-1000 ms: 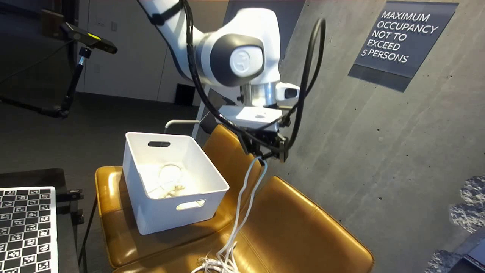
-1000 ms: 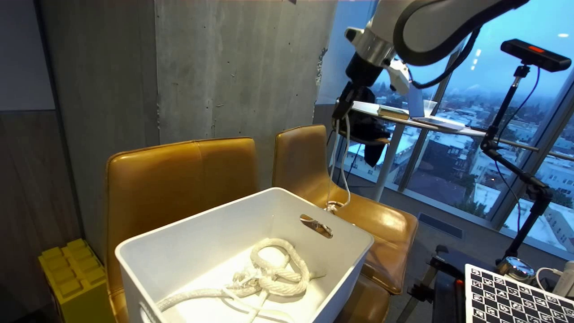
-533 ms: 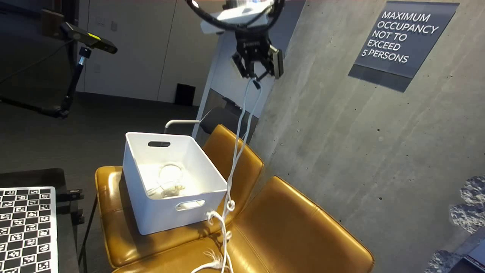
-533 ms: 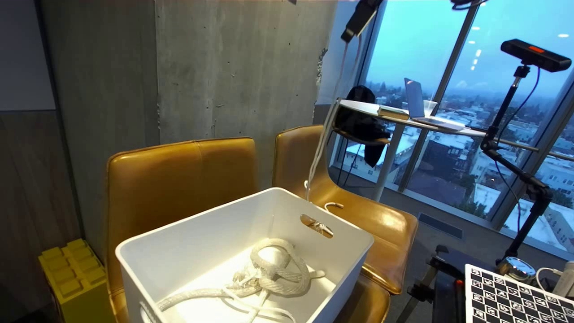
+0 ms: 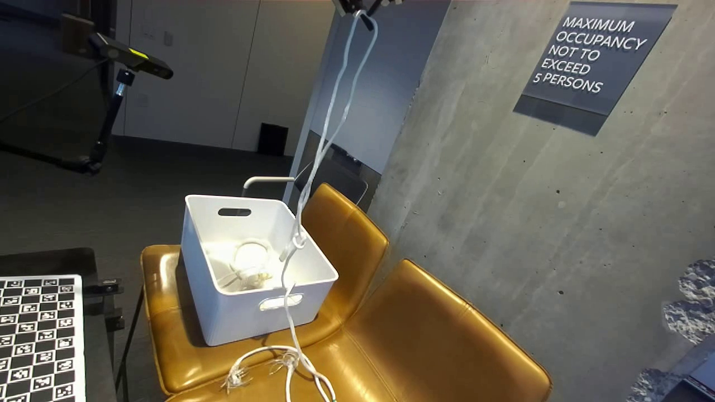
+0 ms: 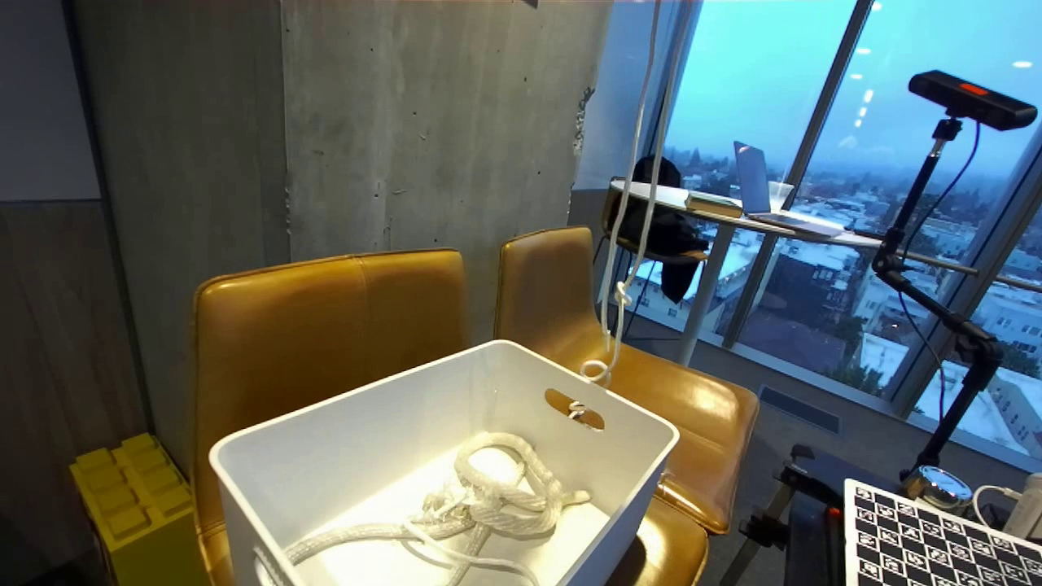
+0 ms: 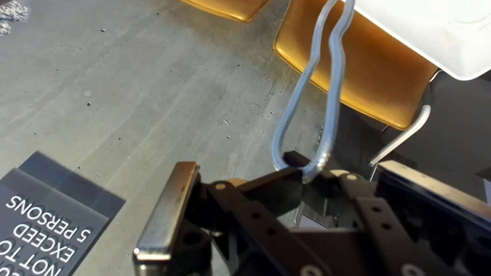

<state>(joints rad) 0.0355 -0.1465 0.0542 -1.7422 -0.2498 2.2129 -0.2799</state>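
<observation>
My gripper (image 7: 303, 172) is shut on a loop of thin white rope (image 7: 337, 61), bluish in the wrist view. One dark fingertip shows inside the loop. In an exterior view only the tips of the gripper (image 5: 363, 14) show at the top edge. Two strands of the rope (image 5: 319, 151) hang down to a knot, and frayed ends (image 5: 237, 377) lie on a chair seat. A white box (image 5: 268, 318) stands beside the hanging rope, which passes outside its handle end. Inside the box lies a thicker coiled rope (image 6: 517, 521). The gripper is out of sight in an exterior view.
Tan leather chairs (image 5: 447, 329) carry the box and stand by a concrete wall (image 6: 431, 163). A camera on a stand (image 6: 973, 102) and a checkered board (image 6: 936, 537) are near. Behind are a table with a laptop (image 6: 753, 179) and a yellow block (image 6: 134, 505).
My gripper has risen out of most of both exterior views, shut on the rope throughout. More rope has lifted off the seat, and its knot has swung upward beside the box.
</observation>
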